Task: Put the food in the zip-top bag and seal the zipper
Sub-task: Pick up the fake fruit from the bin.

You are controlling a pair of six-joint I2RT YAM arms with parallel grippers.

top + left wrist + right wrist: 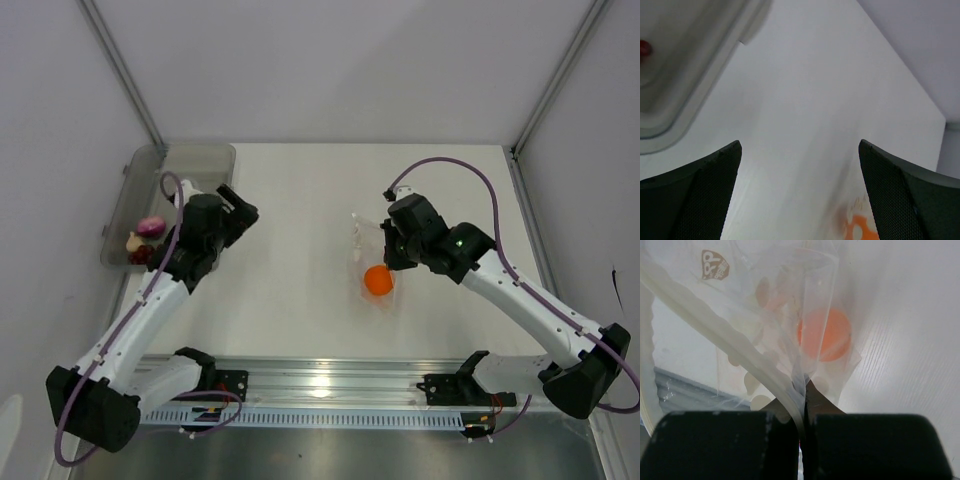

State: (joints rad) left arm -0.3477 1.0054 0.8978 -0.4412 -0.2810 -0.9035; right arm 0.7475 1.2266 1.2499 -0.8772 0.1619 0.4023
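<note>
The clear zip-top bag (364, 238) lies mid-table with the orange (378, 281) inside it. My right gripper (392, 250) is shut on the bag's edge. In the right wrist view the pinched film (765, 330) rises from the closed jaws (804, 407), and the orange (824, 335) shows through it. The zipper is hard to tell from the film. The purple-red onion (151, 226), garlic (133, 241) and dark berries (142, 255) sit in the grey tub (190, 157). My left gripper (238, 208) is open and empty beside the tub, over bare table (800, 200).
The tub's rim (695, 95) fills the upper left of the left wrist view, with a red berry (644, 47) at its edge. Grey walls and frame posts enclose the table. A metal rail runs along the near edge.
</note>
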